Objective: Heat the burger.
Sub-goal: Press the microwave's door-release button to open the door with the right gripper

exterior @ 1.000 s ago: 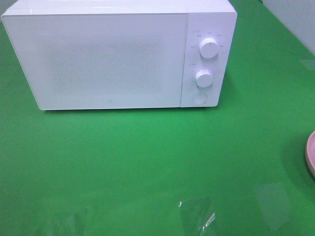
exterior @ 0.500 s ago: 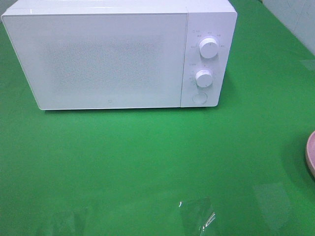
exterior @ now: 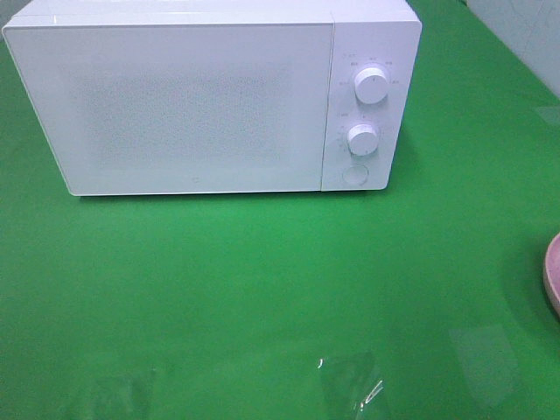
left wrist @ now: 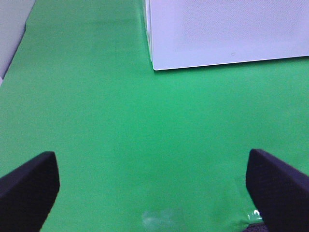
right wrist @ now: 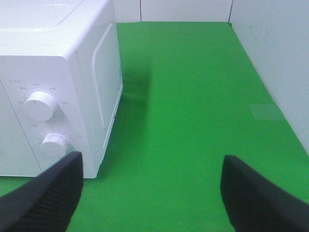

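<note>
left pincer and right pincer both wide open, empty, over green surface. burger not in view; only plate rim shows at right edge. microwave beyond, door shut. burger likely soft, light, layered: grip gently, low across its sides.

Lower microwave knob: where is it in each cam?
Exterior high: lower knob on the microwave right-hand panel, between upper knob and round button.
Left wrist: not in it; only the microwave front corner shows.
Right wrist: lower knob just past one finger of the right gripper.
Shared landmark: the white microwave on the green cloth.
</note>
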`<state>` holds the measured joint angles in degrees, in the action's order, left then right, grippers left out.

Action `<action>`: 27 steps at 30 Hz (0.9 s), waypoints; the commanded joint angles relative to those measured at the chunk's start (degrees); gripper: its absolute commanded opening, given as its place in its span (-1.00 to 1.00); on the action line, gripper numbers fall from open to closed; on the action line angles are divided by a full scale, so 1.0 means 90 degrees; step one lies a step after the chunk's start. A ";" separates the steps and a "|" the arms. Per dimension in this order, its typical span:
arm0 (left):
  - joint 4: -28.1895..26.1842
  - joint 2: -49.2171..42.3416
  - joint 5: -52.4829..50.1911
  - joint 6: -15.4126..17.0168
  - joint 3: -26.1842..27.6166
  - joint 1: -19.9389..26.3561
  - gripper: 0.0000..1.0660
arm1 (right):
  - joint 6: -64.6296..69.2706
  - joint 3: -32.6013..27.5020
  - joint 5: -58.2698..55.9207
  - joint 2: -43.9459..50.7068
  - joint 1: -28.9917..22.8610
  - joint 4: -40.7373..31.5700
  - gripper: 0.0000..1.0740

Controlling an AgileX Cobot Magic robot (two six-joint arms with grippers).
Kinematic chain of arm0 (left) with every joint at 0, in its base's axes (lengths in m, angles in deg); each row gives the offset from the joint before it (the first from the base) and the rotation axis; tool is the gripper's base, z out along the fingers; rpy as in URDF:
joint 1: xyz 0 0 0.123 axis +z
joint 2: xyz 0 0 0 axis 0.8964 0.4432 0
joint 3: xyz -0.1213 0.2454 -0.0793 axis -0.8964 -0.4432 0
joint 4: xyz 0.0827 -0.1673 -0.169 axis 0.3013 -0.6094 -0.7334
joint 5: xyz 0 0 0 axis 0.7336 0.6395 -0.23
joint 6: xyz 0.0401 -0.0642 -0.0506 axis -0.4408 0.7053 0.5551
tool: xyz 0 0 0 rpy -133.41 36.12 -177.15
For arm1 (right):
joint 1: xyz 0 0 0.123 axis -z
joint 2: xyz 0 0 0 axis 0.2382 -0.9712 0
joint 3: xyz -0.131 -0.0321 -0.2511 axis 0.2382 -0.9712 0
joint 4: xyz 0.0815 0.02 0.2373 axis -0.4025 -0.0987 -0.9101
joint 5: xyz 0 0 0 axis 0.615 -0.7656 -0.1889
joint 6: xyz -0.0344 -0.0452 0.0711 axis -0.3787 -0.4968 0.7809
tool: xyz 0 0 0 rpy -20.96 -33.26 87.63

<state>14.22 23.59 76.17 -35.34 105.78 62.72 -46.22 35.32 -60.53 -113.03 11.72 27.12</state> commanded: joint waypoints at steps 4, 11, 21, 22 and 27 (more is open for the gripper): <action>-0.0032 -0.0108 -0.0076 0.0032 -0.0013 0.0000 0.83 | -0.0089 -0.0497 0.1700 -0.0560 0.0013 0.0032 0.40; -0.0032 -0.0108 -0.0076 0.0032 -0.0013 0.0000 0.83 | -0.0134 -0.1031 0.3603 -0.1483 0.0000 -0.0070 0.40; -0.0032 -0.0108 -0.0076 0.0032 -0.0013 0.0000 0.83 | -0.0898 -0.1235 0.5055 -0.2508 -0.0312 -0.1063 0.40; -0.0032 -0.0108 -0.0076 0.0032 -0.0013 0.0000 0.83 | -0.1184 -0.1235 0.5322 -0.2706 -0.0707 -0.1394 0.40; -0.0032 -0.0108 -0.0076 0.0032 -0.0013 0.0000 0.83 | -0.1954 -0.1235 0.5761 -0.3100 -0.1401 -0.2228 0.40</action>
<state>14.22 23.59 76.12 -35.34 105.78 62.72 -60.31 24.26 -11.20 -139.96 1.23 10.68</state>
